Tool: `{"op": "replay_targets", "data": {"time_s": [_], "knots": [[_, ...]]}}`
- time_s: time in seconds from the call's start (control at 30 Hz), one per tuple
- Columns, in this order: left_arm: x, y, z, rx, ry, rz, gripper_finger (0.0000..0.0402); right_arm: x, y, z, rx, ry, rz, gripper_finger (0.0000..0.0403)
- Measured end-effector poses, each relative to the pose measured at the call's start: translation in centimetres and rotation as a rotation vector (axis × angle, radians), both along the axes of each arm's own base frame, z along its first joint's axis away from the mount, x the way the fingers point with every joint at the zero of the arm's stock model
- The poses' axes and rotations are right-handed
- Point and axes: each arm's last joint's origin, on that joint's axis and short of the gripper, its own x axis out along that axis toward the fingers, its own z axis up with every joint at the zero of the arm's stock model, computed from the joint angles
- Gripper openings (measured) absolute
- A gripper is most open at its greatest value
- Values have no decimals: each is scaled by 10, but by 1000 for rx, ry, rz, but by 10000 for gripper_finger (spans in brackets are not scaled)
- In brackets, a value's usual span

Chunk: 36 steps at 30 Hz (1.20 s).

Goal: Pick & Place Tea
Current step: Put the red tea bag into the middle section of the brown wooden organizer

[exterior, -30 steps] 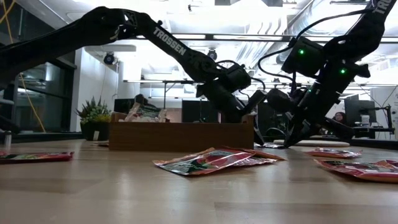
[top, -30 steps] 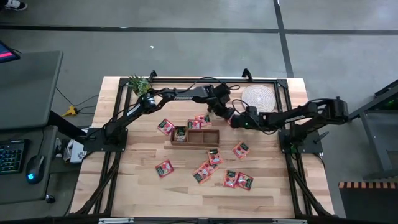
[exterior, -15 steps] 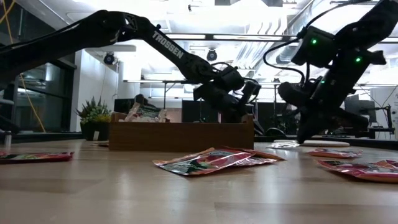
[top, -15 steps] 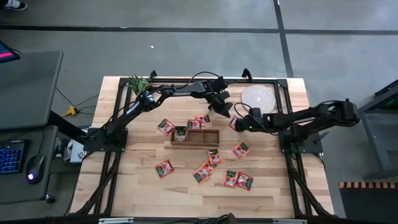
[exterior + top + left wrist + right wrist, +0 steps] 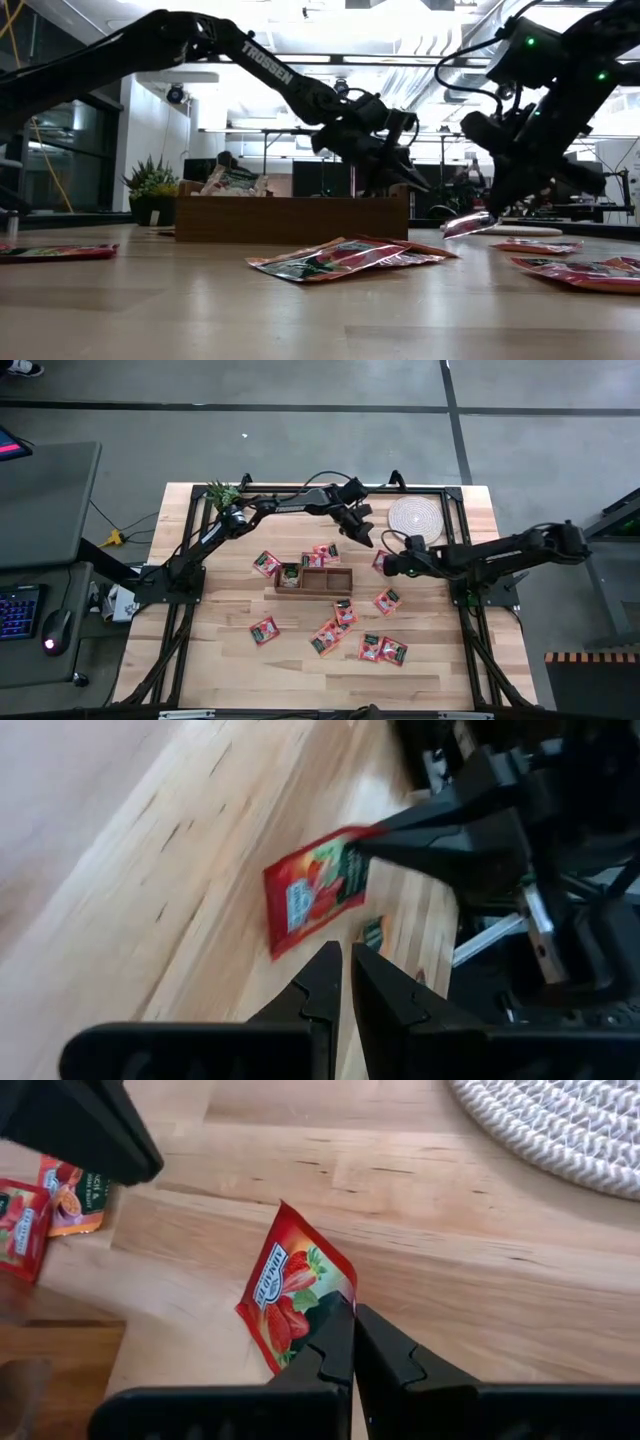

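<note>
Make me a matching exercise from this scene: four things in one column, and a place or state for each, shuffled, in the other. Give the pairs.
Things
1. right gripper
2. left gripper
3. woven mat
4. wooden box

Places or states
A. pale and round, at the table's far edge, on the right arm's side
B. near the table's middle, with a tea sachet in its left end compartment
C. shut on a tea sachet, holding it by one edge
D. holding nothing, fingers nearly together, above the table between the box and the mat

Pairs: 1-C, 2-D, 3-A, 4-B
</note>
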Motion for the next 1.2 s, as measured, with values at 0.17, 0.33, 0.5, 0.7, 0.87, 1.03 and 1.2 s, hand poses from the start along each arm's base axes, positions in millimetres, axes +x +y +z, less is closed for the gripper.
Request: {"op": "replay_targets", "data": {"time_s": [0.17, 0.33, 0.5, 0.7, 0.87, 1.03, 1.2], "knots": [[1, -3, 21, 73, -62, 10, 26, 0, 0, 1, -8, 4, 8, 0], [-9, 0, 86, 245, -219, 90, 26, 0, 0, 1, -7, 11, 27, 0], [-35, -2, 162, 418, -390, 138, 26, 0, 0, 1, -15, 9, 47, 0], [-71, -19, 227, 598, -478, 165, 26, 1, 1, 6, -26, -13, 110, 0], [-111, -32, 272, 733, -491, 205, 26, -2, 1, 17, -54, -60, 143, 0], [-145, -43, 300, 819, -470, 238, 26, -7, 1, 31, -82, -119, 216, 0], [-188, -59, 323, 920, -374, 274, 26, -8, 0, 57, -114, -124, 334, 0]]}}
